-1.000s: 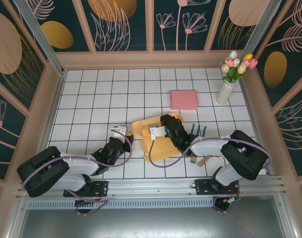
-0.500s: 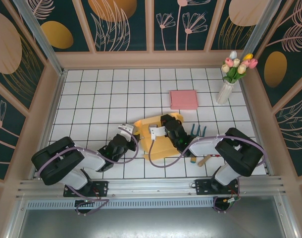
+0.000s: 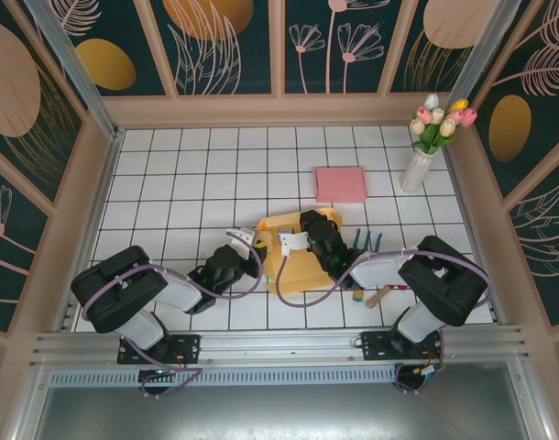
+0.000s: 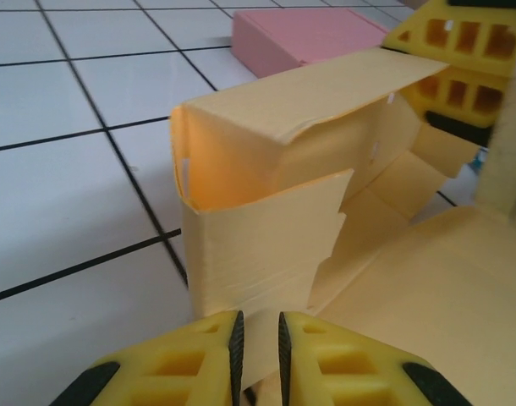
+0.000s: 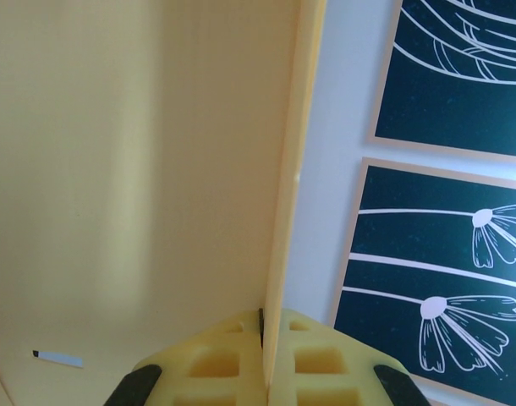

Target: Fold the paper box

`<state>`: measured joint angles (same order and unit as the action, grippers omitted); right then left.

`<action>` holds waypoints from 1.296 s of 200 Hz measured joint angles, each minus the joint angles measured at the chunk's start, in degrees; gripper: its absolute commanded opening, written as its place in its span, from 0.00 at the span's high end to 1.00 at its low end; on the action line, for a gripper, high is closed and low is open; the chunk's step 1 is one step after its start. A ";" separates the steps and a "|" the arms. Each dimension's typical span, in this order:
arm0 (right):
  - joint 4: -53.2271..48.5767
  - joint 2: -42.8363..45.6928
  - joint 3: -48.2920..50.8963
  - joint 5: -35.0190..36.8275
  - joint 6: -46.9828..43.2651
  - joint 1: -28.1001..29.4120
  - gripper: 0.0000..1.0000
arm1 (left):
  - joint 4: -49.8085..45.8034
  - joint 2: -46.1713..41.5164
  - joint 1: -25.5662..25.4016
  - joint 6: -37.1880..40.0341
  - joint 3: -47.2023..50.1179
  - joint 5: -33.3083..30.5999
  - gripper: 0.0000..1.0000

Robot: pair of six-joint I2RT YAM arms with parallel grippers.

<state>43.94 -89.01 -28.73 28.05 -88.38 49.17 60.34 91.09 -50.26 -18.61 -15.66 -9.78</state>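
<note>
Your left gripper (image 4: 258, 342): low, jaws narrowly astride a paper box (image 4: 266, 211) flap, grip cannot be told; your right gripper (image 5: 262, 338): clamped on its wall; open table (image 3: 169, 183) leftward.

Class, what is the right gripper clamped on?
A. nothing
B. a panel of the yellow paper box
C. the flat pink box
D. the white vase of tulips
B: the right gripper is shut on the thin edge of a panel of the yellow paper box.
</note>
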 measured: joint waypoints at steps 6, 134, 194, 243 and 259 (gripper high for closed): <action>0.02 0.00 0.00 0.00 0.00 0.00 1.00 | 0.33 0.20 0.00 -0.31 -0.09 0.79 0.79; 0.55 -0.31 0.00 0.59 0.24 0.70 1.00 | 5.60 4.31 -0.33 -3.74 -2.58 4.79 0.78; 0.24 -0.31 -0.02 0.39 0.68 0.42 1.00 | 0.94 -9.03 -0.31 -4.57 4.31 -1.84 0.74; 0.20 -0.28 -0.02 0.37 0.90 0.31 1.00 | -7.50 -23.93 -0.20 -7.56 9.90 -13.00 0.64; 0.20 -0.28 -0.02 0.39 0.90 0.31 1.00 | -9.22 -23.63 0.70 -7.45 9.92 -13.05 0.61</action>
<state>44.14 -89.30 -28.75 28.45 -87.48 49.47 51.11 67.46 -49.56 -26.06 -5.74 -22.83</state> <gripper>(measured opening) 0.068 0.371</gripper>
